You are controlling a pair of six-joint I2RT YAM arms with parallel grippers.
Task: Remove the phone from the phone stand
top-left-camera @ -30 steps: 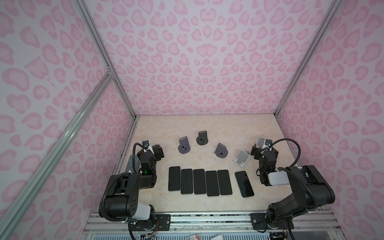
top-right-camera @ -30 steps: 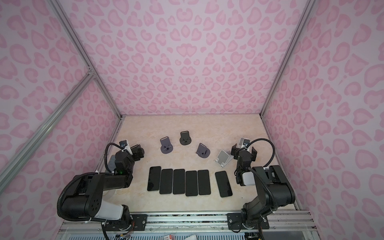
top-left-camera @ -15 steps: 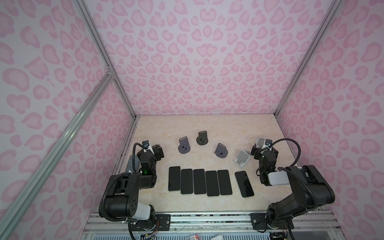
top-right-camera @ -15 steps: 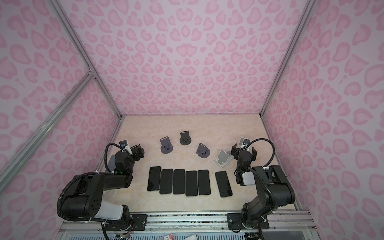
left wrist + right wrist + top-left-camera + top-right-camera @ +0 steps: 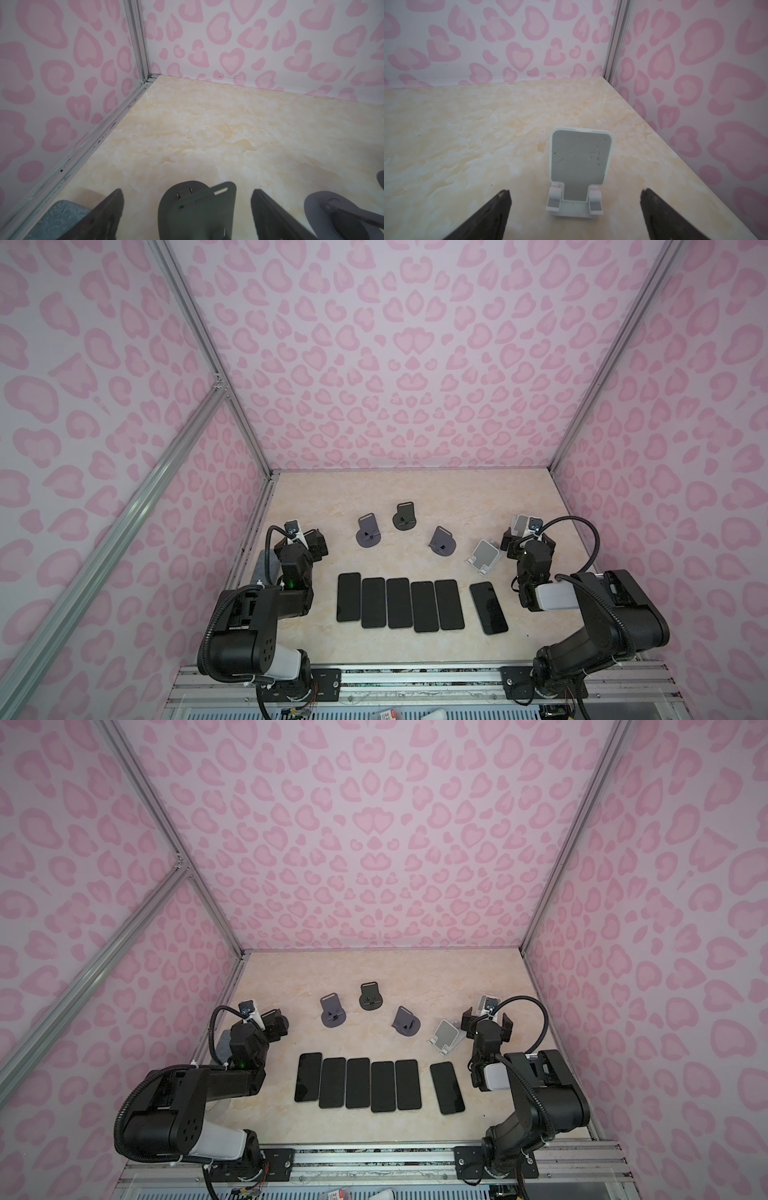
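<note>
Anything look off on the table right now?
Nothing is spilled or broken. One oddity: the sixth phone lies flat apart from the tidy row of five phones, with a gap between them, and it is skewed at an angle to them.

Phones (image 5: 399, 603) glossy black; white stand (image 5: 581, 172) plastic, rough grey pad (image 5: 580, 155); tabletop (image 5: 415, 489) smooth.
</note>
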